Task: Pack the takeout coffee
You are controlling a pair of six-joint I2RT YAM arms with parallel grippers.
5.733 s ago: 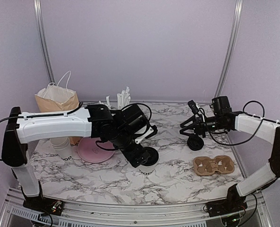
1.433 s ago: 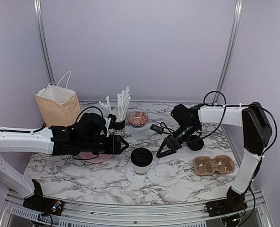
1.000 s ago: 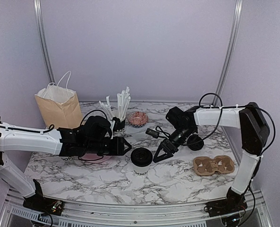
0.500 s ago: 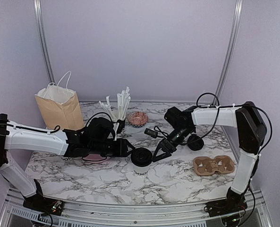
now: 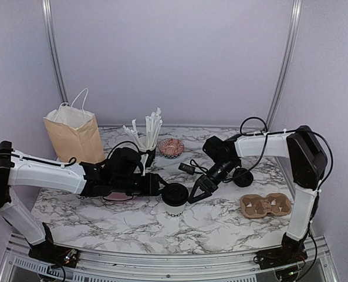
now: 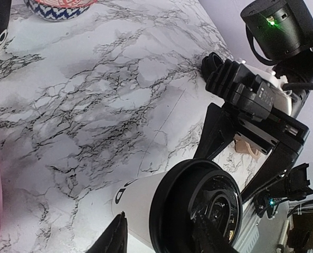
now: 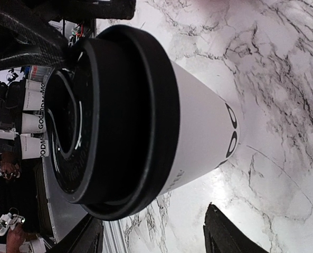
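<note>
The takeout coffee point(image 5: 175, 201) is a white paper cup with black lettering and a black lid, standing upright on the marble table's front middle. My left gripper point(image 5: 160, 187) lies low at the cup's left side, jaws apart. In the left wrist view the cup point(image 6: 145, 203) sits right at the left gripper point(image 6: 163, 236), one finger point(image 6: 116, 236) beside the cup wall and the other in front of the lid. My right gripper point(image 5: 195, 193) is open at the cup's right side. In the right wrist view the cup point(image 7: 198, 132) fills the space just ahead of the right gripper point(image 7: 155, 229). Whether either touches it I cannot tell.
A brown paper bag point(image 5: 73, 132) stands at the back left. A black cup of white straws point(image 5: 148, 154) and a patterned bowl point(image 5: 171, 147) are behind the cup. A cardboard cup carrier point(image 5: 266, 204) lies front right. A pink plate point(image 5: 118, 195) shows under the left arm.
Both grippers have closed in on the cup, the left one moving right, the right one moving left and down. The cup has shifted slightly left.
</note>
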